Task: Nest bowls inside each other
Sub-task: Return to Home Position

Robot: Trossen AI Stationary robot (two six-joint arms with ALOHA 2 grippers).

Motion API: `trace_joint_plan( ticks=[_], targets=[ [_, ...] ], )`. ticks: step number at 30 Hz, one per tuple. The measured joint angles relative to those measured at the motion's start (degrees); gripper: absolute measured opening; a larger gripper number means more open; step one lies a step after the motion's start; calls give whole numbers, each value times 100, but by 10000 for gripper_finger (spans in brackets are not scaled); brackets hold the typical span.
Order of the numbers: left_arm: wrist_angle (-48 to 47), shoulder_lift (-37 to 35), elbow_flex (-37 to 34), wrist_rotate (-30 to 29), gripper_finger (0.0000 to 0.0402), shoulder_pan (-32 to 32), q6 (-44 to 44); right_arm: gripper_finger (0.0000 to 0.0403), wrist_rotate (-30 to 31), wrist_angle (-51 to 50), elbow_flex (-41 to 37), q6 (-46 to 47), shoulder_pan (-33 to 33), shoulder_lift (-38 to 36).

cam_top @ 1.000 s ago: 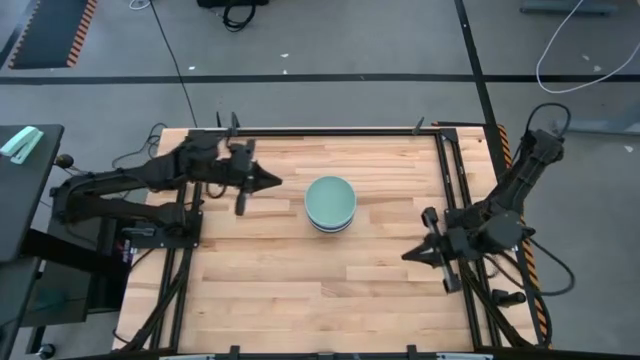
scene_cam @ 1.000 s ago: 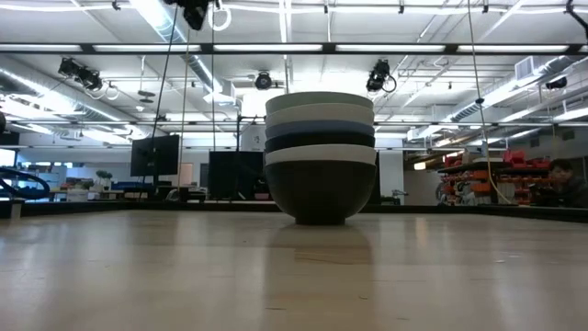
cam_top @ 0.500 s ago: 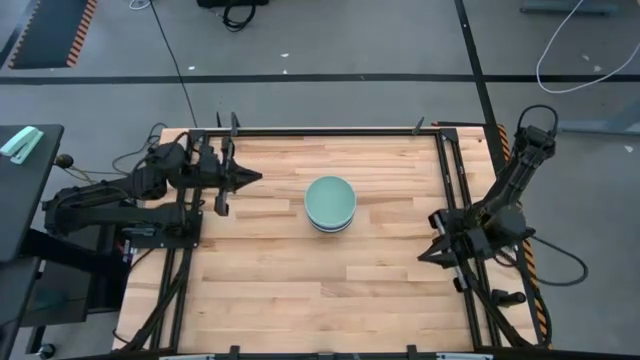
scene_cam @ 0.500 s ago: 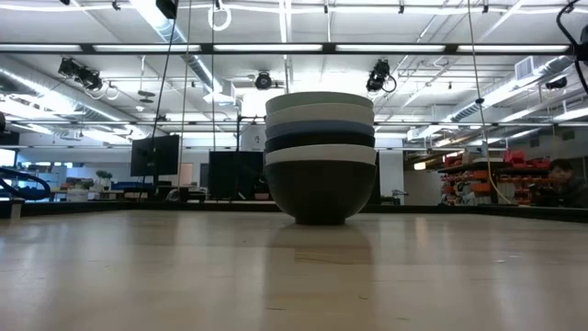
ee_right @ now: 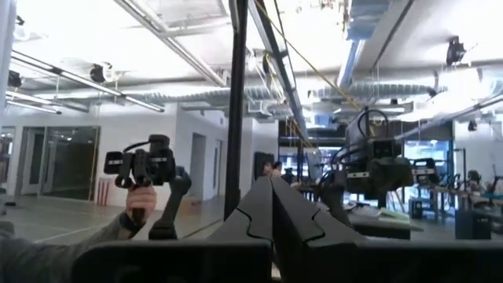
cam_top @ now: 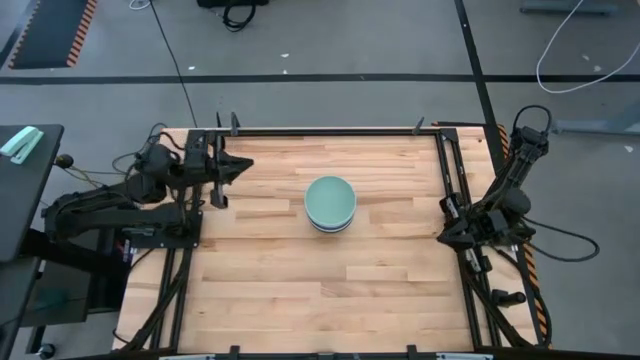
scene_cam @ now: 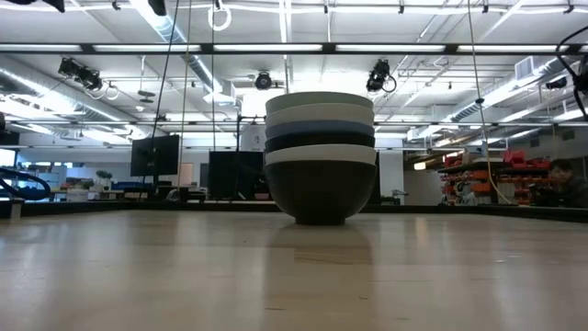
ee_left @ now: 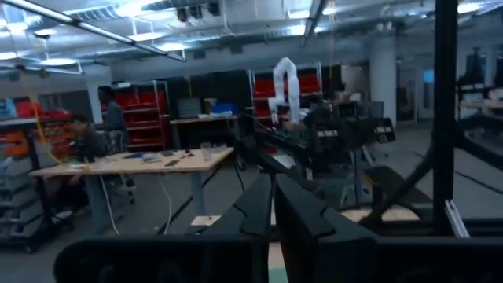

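Observation:
The six bowls stand as one nested stack (cam_top: pixel 330 203) on the middle of the wooden table, resting on the bottom black bowl's base. In the low view the stack (scene_cam: pixel 320 156) shows rims from the top down: pale mint green, white, blue, black, white, black. My left gripper (cam_top: pixel 245 163) hovers shut at the table's far left, well clear of the stack; its closed fingers (ee_left: pixel 273 200) point level into the room. My right gripper (cam_top: pixel 442 236) sits shut at the table's right edge, and its closed fingers (ee_right: pixel 272 192) also look out level.
Bare wood surrounds the stack on all sides. Black frame rails (cam_top: pixel 455 190) run along the table's left and right edges and its far edge. Beyond the table, a person's hand holds a hand-held gripper device (ee_right: pixel 145 185), and another person sits at a workbench (ee_left: pixel 82 145).
My left gripper has drawn back from beside the stack toward the table's far left corner. My right gripper has pulled back toward the right edge. The bowl stack has stayed where it was.

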Motion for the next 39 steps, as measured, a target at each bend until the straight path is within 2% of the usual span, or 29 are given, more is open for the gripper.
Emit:
trace_joint_plan(
  ticks=[6, 10, 13, 21, 25, 31, 39],
  targets=[
    [-474, -666, 0, 210, 13, 120, -169, 4, -264, 123, -215, -255, 0, -313],
    [-734, -993, -42, 210, 14, 77, -176, 4, -539, 812, -527, -553, 0, -485],
    [-579, -1240, -321, 217, 21, 74, -177, 4, -743, 1461, -799, -714, 0, -551],
    [84, -1994, -1204, 206, 22, 89, -197, 4, -831, 2272, -1231, -894, 0, -854],
    [112, -2407, -1416, -21, 14, 89, -195, 5, -981, 2293, -1239, -1080, 0, -1043],
    [111, -3042, -1716, -54, 17, 89, -194, 6, -1354, 2306, -1241, -1295, 0, -1276],
    [-46, -3559, -1936, -54, 17, 89, -313, 6, -1465, 1937, -1241, -1005, 3, -1371]
  ],
)
